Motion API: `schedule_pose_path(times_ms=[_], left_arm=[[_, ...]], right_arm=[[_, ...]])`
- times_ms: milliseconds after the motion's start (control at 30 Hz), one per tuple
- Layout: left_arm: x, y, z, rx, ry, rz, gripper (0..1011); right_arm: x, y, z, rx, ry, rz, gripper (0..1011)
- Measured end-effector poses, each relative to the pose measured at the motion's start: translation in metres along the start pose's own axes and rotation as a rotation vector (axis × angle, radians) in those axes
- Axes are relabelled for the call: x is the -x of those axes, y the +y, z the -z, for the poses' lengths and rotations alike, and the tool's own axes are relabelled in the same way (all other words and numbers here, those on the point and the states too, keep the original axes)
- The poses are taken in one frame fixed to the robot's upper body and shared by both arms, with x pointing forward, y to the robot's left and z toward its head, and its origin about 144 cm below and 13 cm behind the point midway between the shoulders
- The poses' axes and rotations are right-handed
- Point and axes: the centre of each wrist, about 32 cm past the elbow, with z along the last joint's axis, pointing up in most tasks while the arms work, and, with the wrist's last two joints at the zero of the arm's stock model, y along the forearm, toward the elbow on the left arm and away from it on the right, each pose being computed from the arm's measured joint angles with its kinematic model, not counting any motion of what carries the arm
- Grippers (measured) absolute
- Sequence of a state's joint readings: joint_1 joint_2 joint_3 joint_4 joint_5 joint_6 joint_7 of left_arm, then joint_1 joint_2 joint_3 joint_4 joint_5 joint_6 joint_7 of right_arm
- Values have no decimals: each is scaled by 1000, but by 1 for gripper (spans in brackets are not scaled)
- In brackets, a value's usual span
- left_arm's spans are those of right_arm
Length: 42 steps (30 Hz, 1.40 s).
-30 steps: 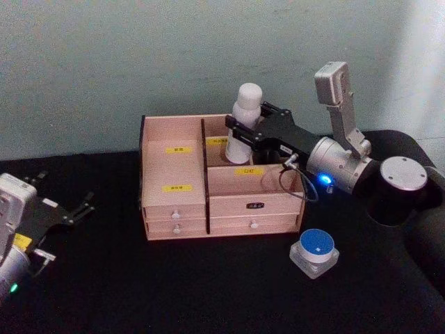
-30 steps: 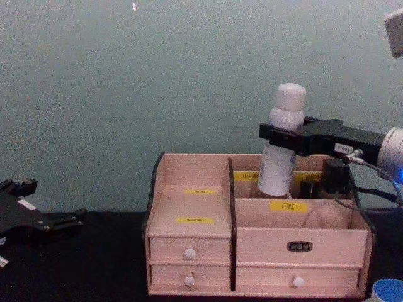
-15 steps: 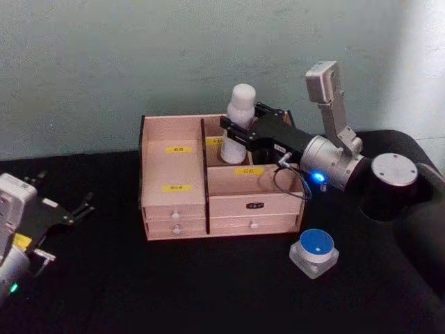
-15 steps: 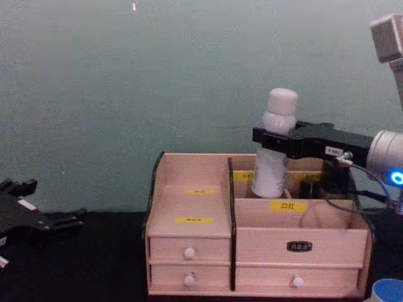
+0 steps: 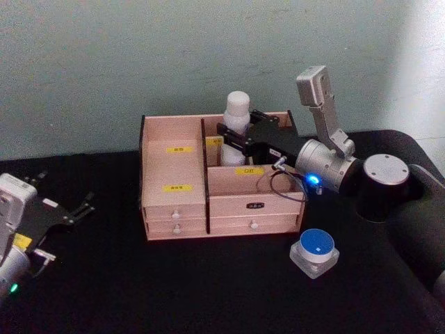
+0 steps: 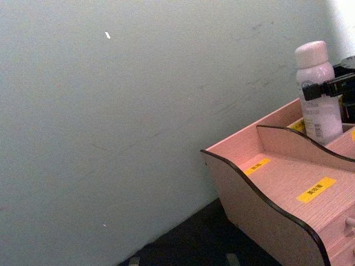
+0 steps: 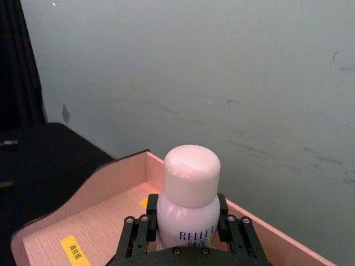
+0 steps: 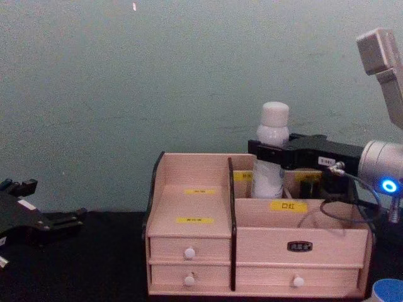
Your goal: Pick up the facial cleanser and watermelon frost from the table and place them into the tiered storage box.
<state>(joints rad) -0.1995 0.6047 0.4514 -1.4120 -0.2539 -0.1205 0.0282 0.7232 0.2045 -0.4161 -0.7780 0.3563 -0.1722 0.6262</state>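
Observation:
The facial cleanser (image 5: 236, 110), a tall white bottle with a rounded cap, stands upright in the rear right compartment of the tiered storage box (image 5: 174, 120). My right gripper (image 5: 233, 137) is shut on the bottle's body below the cap. The chest view shows the facial cleanser (image 8: 274, 124) with its lower part behind the box's labelled divider, held by the right gripper (image 8: 267, 151). The watermelon frost (image 5: 315, 252), a squat jar with a blue lid, sits on the table in front of the box's right end. My left gripper (image 5: 64, 189) rests open at the table's left.
The pink-beige box has a wide stepped left section (image 5: 175, 167) with yellow labels and white-knobbed drawers (image 5: 176, 216) along its front. The black table (image 5: 208, 292) lies in front. A plain wall stands close behind the box.
My right gripper has carried the facial cleanser leftward and down, so its base now sits lower inside the box's rear compartment. The left arm and the jar have not moved.

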Motion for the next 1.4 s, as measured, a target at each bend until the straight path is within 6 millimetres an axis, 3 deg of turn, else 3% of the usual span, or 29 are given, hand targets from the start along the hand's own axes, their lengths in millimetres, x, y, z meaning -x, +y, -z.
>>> schedule_pose_path(times_ms=[1000, 1400], left_arm=[[0, 0, 0, 0, 0, 0, 1001], [0, 0, 0, 0, 0, 0, 1001]], right_arm=[[-2, 2, 4, 30, 15, 0, 602], [-2, 2, 4, 29, 15, 0, 914]])
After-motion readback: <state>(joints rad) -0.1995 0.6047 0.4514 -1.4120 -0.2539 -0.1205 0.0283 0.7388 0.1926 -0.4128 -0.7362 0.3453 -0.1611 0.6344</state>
